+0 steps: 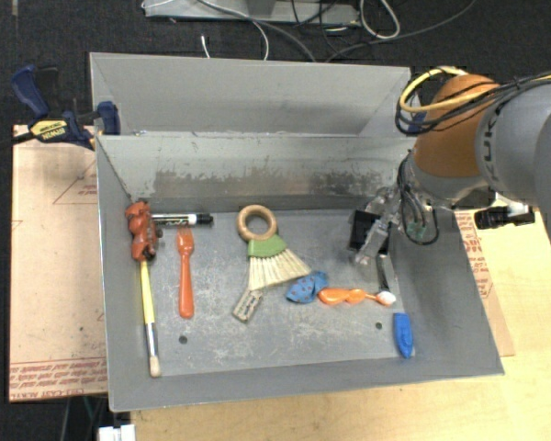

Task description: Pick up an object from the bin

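My gripper hangs over the right part of the bin floor, near the back wall, open with nothing between its fingers. Just below and in front of it lies an orange toothbrush-like piece with a white end that almost reaches the lower fingertip. A crumpled blue scrap touches the orange piece's left end. A small blue oblong thing lies nearer the front right corner.
Left of the gripper lies a little hand brush with a green band and wooden ring handle. At the far left are an orange fork, a black marker, a red-brown figure and a long yellow stick.
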Available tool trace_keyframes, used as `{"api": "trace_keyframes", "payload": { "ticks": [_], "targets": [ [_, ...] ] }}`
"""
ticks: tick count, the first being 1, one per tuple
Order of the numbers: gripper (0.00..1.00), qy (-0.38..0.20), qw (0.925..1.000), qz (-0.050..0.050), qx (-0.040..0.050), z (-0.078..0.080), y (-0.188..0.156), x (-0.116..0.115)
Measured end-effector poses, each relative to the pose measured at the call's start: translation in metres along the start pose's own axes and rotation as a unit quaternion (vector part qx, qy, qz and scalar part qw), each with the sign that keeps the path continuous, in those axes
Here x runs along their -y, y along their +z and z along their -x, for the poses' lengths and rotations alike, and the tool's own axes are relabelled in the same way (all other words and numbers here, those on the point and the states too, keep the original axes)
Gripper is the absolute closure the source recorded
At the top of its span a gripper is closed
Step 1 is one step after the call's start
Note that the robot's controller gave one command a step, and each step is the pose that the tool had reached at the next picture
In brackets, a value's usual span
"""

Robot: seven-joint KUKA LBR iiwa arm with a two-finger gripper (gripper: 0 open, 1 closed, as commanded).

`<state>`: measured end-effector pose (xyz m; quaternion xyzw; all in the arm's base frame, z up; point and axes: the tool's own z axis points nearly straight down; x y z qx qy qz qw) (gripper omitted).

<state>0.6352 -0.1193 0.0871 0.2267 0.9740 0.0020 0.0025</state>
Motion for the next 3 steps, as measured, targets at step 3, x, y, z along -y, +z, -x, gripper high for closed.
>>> {"api": "trace_keyframes", "payload": {
  "ticks": [3],
  "targets": [
    [1.00,-0.002,1.0000,0.002,0.0055,0.003,-0.099,-0.002]
  ]
}}
